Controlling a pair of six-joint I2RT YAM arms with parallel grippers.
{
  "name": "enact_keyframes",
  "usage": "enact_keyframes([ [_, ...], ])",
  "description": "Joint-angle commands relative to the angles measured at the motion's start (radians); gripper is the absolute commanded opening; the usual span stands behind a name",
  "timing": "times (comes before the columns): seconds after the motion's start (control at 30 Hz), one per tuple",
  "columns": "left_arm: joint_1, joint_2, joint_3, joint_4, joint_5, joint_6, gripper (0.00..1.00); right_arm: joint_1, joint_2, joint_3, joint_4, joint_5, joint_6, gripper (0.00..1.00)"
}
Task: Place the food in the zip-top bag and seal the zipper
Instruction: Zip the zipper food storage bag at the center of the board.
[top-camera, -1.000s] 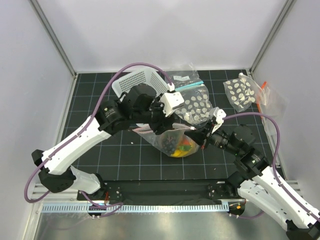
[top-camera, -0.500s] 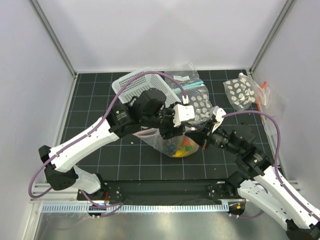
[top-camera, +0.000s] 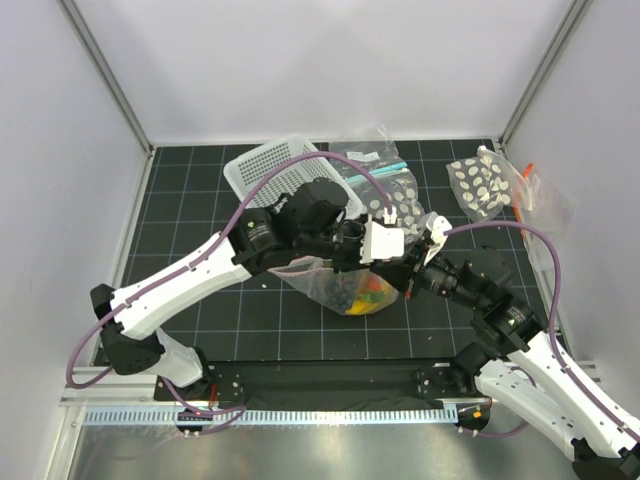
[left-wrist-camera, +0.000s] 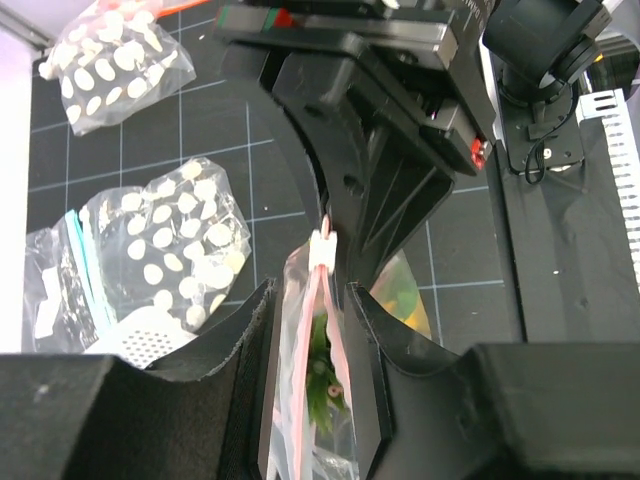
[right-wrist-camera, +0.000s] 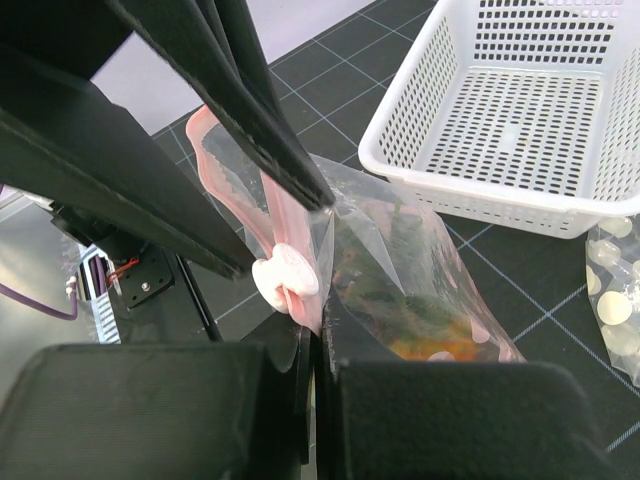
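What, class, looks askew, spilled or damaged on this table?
Nothing is spilled or damaged. The white basket sits skewed against the mat's grid lines, and the zip-top bag's zipper gapes partly open.

Your left gripper (top-camera: 390, 258) and right gripper (top-camera: 410, 268) meet at one corner of the bag (top-camera: 315, 280). You see food (top-camera: 365, 295) inside. A basket (top-camera: 270, 165) stands behind.

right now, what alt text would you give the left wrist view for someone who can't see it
The left hand straddles the pink zipper of a clear zip-top bag holding green toy food. The black right hand pinches the bag's far end by a white slider; two dotted bags lie behind.
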Motion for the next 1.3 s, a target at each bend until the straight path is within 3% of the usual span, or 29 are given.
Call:
enact_keyframes([
  [0.0,-0.017,0.021,0.049,0.04,0.007,0.042,0.34,-0.003,-0.003,0.054,0.038,-0.013,0.006,0.01],
  [0.3,-0.042,0.059,0.077,0.039,-0.016,0.053,0.27,-0.003,-0.008,0.054,0.034,-0.016,0.004,0.01],
  [0.5,-0.045,0.058,0.074,0.039,-0.047,0.062,0.0,-0.002,-0.014,0.054,0.032,-0.013,0.006,0.01],
  [0.97,-0.031,-0.085,-0.116,0.1,-0.177,-0.014,0.0,-0.003,-0.182,-0.015,0.081,0.198,0.047,0.01],
  [1.27,0.045,-0.159,-0.231,0.145,-0.31,-0.163,0.0,-0.005,-0.277,-0.035,0.068,0.402,0.063,0.01],
])
